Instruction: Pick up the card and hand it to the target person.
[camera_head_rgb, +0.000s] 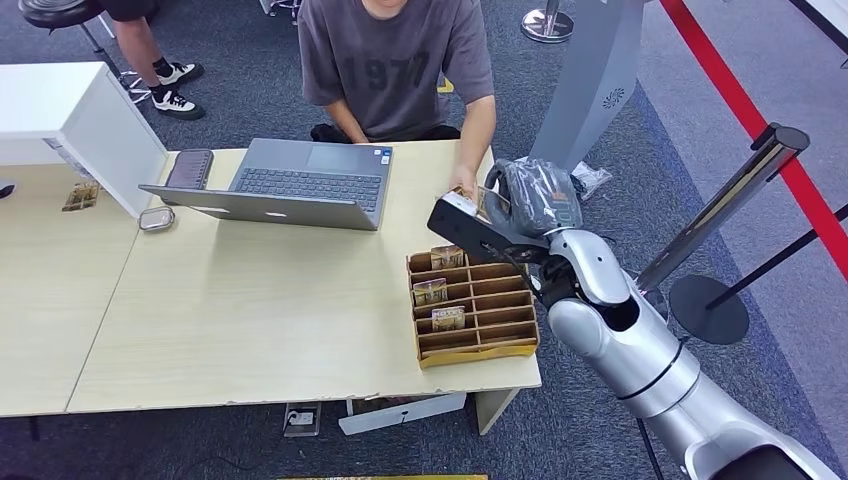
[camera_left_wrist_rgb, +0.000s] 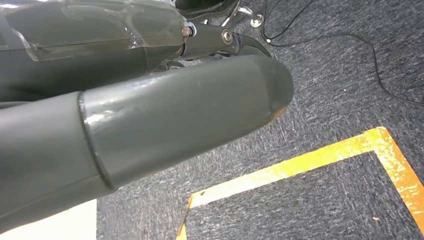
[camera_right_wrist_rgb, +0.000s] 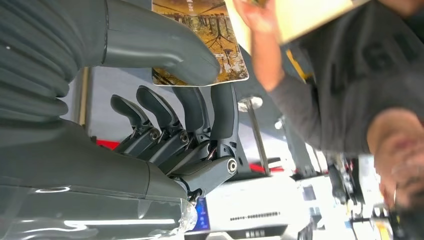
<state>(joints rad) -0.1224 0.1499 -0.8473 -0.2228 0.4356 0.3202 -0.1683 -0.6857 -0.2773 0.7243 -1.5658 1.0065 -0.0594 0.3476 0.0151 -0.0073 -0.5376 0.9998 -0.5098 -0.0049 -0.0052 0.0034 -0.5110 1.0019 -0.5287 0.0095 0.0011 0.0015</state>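
The right hand (camera_head_rgb: 478, 222) is raised above the bench (camera_head_rgb: 250, 320), just beyond the far side of the divided cardboard tray (camera_head_rgb: 474, 307). It grasps the card (camera_right_wrist_rgb: 200, 40), pinched between the thick thumb and the darker fingers (camera_right_wrist_rgb: 222, 107). The card carries a brown and gold printed picture of trees; its small lettering is too blurred to read. A person's hand (camera_head_rgb: 462, 183) sits just beyond the card, at its far edge; contact cannot be confirmed. The person (camera_head_rgb: 395, 65), seated on the far side of the tray behind the bench, wears a grey T-shirt printed "1977". Three similar cards (camera_head_rgb: 440, 291) stand upright in the tray's left compartments. An open grey laptop (camera_head_rgb: 290, 185) lies well to the left of the tray. The left hand (camera_left_wrist_rgb: 150, 120) hangs over dark carpet with orange floor tape (camera_left_wrist_rgb: 300, 165); whether it is released or clenched cannot be told.
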